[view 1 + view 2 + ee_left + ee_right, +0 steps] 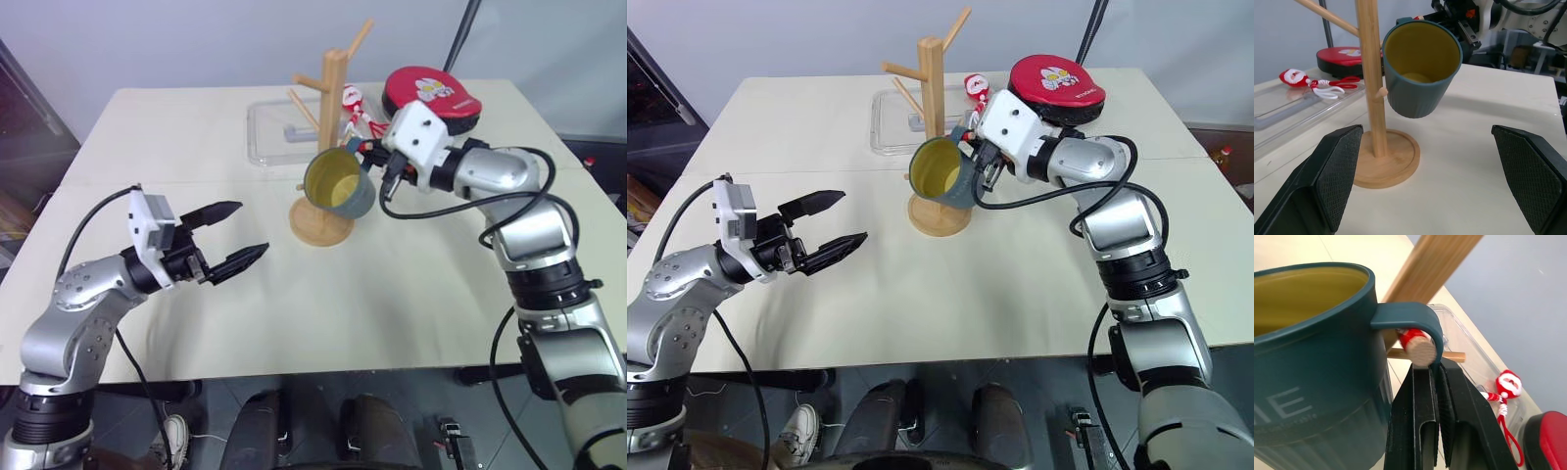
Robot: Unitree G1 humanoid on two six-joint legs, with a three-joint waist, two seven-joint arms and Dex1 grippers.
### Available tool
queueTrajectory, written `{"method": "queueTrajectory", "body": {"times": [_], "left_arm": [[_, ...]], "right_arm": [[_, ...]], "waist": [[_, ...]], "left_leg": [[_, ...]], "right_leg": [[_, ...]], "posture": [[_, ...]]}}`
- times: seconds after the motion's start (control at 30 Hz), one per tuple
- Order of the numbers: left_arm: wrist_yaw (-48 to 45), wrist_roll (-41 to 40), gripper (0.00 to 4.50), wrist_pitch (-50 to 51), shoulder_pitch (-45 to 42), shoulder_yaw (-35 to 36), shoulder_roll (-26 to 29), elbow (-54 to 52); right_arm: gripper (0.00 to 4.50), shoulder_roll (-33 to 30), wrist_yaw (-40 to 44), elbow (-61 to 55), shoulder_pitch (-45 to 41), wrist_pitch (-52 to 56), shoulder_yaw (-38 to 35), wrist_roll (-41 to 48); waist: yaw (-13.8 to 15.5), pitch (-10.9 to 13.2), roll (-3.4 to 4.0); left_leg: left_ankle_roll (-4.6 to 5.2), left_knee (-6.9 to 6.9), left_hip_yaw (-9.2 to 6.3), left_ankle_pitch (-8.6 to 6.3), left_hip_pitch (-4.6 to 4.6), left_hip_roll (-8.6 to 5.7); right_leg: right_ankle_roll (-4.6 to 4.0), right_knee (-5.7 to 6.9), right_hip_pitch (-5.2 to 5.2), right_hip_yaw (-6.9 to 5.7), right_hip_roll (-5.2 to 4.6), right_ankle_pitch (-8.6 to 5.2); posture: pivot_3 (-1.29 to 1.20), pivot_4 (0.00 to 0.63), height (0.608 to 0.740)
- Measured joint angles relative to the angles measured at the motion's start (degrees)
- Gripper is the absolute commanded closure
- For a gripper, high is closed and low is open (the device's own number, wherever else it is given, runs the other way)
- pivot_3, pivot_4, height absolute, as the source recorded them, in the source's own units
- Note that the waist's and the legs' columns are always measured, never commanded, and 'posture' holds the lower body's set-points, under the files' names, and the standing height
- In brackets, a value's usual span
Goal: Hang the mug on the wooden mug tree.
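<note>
Cream table [196, 127]: the mug [340, 183] is pinched by its handle in the nearly closed right gripper [1436, 377], peg end seen through the loop, wooden mug tree [331, 137] just beyond. Left gripper [233, 235] is held wide open, empty, farther off.

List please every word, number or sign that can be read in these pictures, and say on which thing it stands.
"ME": large raised letters on the mug wall, the start cut off by the picture's edge.
Smaller raised line under it on the mug: too blurred to read.
Red case: a printed flower-like design, no readable words.
</note>
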Motion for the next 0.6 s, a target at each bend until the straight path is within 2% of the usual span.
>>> {"method": "queueTrajectory", "body": {"times": [0.1, 0.23, 0.33, 0.5, 0.6], "left_arm": [[0.0, 0.0, 0.0, 0.0, 0.0, 0.0, -0.1, 0.0], [0.3, 0.1, 0.0, 0.0, 0.0, 0.0, -0.3, 0.0], [1.5, 1.1, 0.0, -0.2, 0.0, -0.1, -0.8, 0.6], [6.9, 5.8, 0.0, -1.6, 2.5, 0.3, -3.5, 6.5], [10.8, 8.2, 0.0, -4.5, 3.1, 0.8, -6.4, 9.2]], "right_arm": [[2.14, 0.2, -0.2, 0.0, 0.0, -0.3, 0.0, -0.6], [2.14, -1.6, -0.4, -0.6, 0.0, -0.7, -1.1, -0.8], [2.14, -4.1, -0.3, -3.4, 1.5, -0.1, -5.4, 0.5], [2.14, -6.1, -0.8, -7.1, 13.1, 2.1, -16.1, 5.7], [2.14, -3.0, -2.2, -9.3, 22.1, 2.4, -20.7, 9.5]], "waist": [[0.0, 0.0, 0.0], [0.1, 0.0, 0.01], [0.3, 0.0, -0.01], [0.1, 0.0, -0.08], [0.0, 0.0, -0.09]], "left_leg": [[0.0, 0.0, 0.0, 0.0, 0.0, 0.0], [0.0, 0.0, 0.0, 0.0, -0.01, 0.0], [0.01, -0.01, -0.02, -0.01, -0.01, -0.01], [0.08, 0.0, 0.0, -0.06, -0.01, 0.0], [0.08, -0.04, 0.0, -0.06, 0.01, 0.05]], "right_leg": [[0.0, 0.0, -0.01, 0.0, 0.0, 0.0], [0.0, 0.0, -0.01, 0.0, -0.01, 0.0], [0.0, -0.03, 0.02, -0.01, -0.03, 0.0], [0.01, -0.05, 0.03, -0.01, -0.04, 0.0], [0.0, -0.05, 0.02, -0.01, 0.0, 0.0]], "posture": [[0.0, 0.15, 0.74], [0.0, 0.15, 0.74], [0.0, 0.15, 0.74], [0.0, 0.15, 0.74], [0.0, 0.15, 0.74]]}}
